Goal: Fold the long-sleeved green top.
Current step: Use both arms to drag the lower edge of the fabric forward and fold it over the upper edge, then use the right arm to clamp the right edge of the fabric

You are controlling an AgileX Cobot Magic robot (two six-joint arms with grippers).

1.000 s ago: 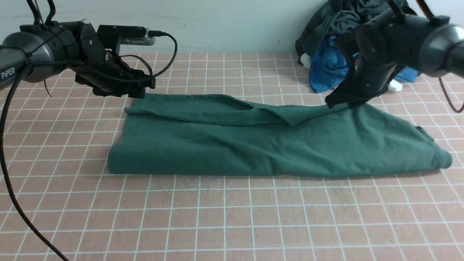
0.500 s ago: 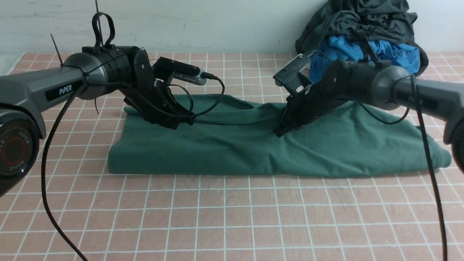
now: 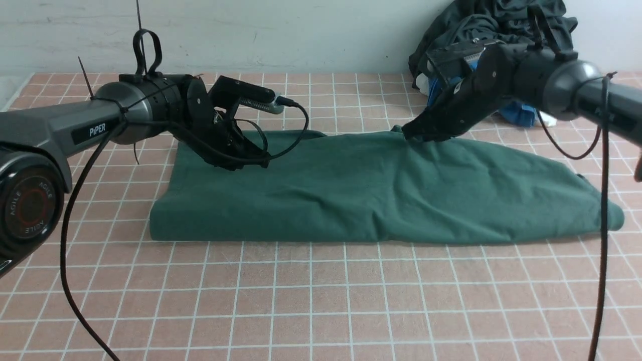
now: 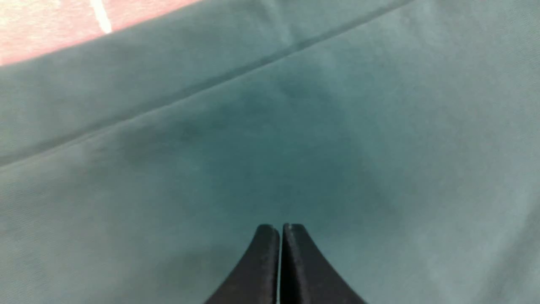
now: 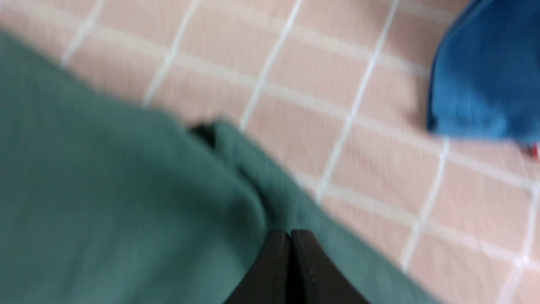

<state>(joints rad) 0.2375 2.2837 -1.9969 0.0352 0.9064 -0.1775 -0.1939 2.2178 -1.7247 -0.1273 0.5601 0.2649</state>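
Front, left-wrist and right-wrist views of a two-arm workstation. The dark forest-green cotton long-sleeved top (image 3: 351, 195) lies flat across the middle of the pink-tiled table (image 3: 301, 301), folded into a long band. Its left end is squared off and its right end tapers toward the table's right side.

The left end effector (image 3: 251, 163) is over the far left part of the top. In the left-wrist view its two black fingers (image 4: 261, 270) are pressed together with no gap, and no cloth shows between them. The tips are close above or on the green fabric near a seam line.

The right end effector (image 3: 409, 134) meets the far edge of the top, right of centre. The right-wrist view is blurred, but its fingers (image 5: 308, 270) are closed against each other over a rolled fold of green cloth at the garment's edge. Whether fabric is pinched between them cannot be told.

A bright blue garment (image 3: 514, 114) and a dark charcoal-grey garment (image 3: 501, 20) are heaped at the far right corner against the pale wall (image 3: 301, 30), apart from the top.
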